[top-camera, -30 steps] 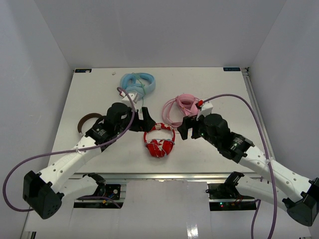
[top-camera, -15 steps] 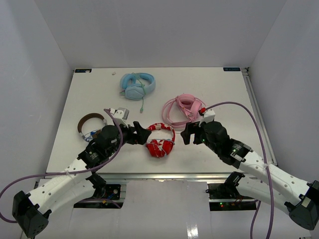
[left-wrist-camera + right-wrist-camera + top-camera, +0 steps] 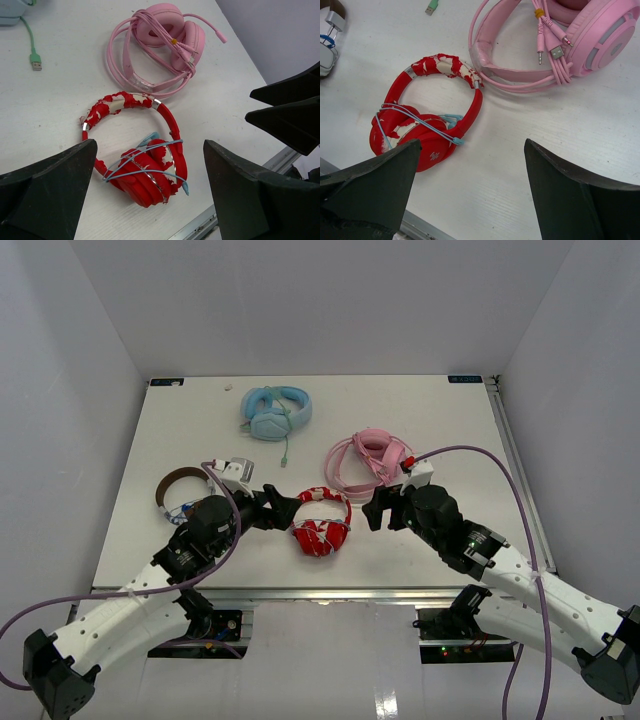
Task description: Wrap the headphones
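Red headphones (image 3: pixel 320 523) lie flat on the table (image 3: pixel 200 430), close to its near edge and about mid-width. The earcups are folded together and a pale blue cable (image 3: pixel 452 119) is looped around them. Left gripper (image 3: pixel 284 508) sits just left of them and right gripper (image 3: pixel 372 510) just right, both spread wide and holding nothing. Pink headphones (image 3: pixel 365 460) lie just behind, to the right, and light-blue headphones (image 3: pixel 275 412) are farther back.

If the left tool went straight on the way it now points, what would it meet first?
Either the red headphones, lying just ahead of the open left tool, or the right gripper beyond them; whether it would pass above the headphones is unclear.
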`<action>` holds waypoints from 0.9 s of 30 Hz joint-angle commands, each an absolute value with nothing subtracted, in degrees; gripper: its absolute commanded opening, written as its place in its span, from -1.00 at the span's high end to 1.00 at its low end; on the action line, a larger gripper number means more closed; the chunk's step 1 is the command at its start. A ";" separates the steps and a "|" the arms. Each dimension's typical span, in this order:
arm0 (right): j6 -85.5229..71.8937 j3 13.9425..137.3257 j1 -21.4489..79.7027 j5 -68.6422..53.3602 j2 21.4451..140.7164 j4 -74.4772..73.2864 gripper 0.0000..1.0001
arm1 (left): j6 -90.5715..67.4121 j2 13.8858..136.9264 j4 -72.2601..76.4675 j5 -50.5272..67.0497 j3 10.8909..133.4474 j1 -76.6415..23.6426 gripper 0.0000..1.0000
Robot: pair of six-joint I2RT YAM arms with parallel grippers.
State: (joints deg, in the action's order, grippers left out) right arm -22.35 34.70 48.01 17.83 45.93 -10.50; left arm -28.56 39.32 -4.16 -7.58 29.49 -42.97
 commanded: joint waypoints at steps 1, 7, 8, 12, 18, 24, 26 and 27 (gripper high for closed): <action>-22.85 34.31 48.11 17.58 45.23 -8.44 -0.80 | -28.01 38.53 -2.87 -8.61 28.97 -43.30 -0.96; -22.50 34.72 48.08 18.90 45.70 -9.31 -0.80 | -27.86 38.32 -2.99 -8.44 28.83 -43.33 -0.96; -22.50 34.72 48.08 18.90 45.63 -9.32 -0.80 | -27.86 38.16 -2.99 -8.44 28.83 -43.33 -0.96; -22.50 34.66 48.08 18.86 45.30 -9.26 -0.80 | -27.77 37.95 -2.90 -8.44 28.74 -43.42 -0.96; -22.50 34.75 48.08 18.51 45.65 -9.32 -0.80 | -27.83 37.55 -2.90 -8.38 28.62 -43.36 -0.96; -22.46 34.76 48.08 18.50 45.70 -9.27 -0.80 | -27.86 37.40 -2.81 -8.44 28.48 -43.51 -0.96; -22.47 34.80 48.08 18.46 45.64 -9.32 -0.81 | -27.86 37.50 -2.81 -8.38 28.48 -43.45 -0.96; -22.50 34.78 48.08 18.43 45.62 -9.29 -0.81 | -27.86 37.50 -2.81 -8.32 28.48 -43.42 -0.96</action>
State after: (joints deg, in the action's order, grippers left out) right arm -22.33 34.70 48.01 17.87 45.95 -10.50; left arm -28.27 38.22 -3.88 -8.01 28.60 -43.17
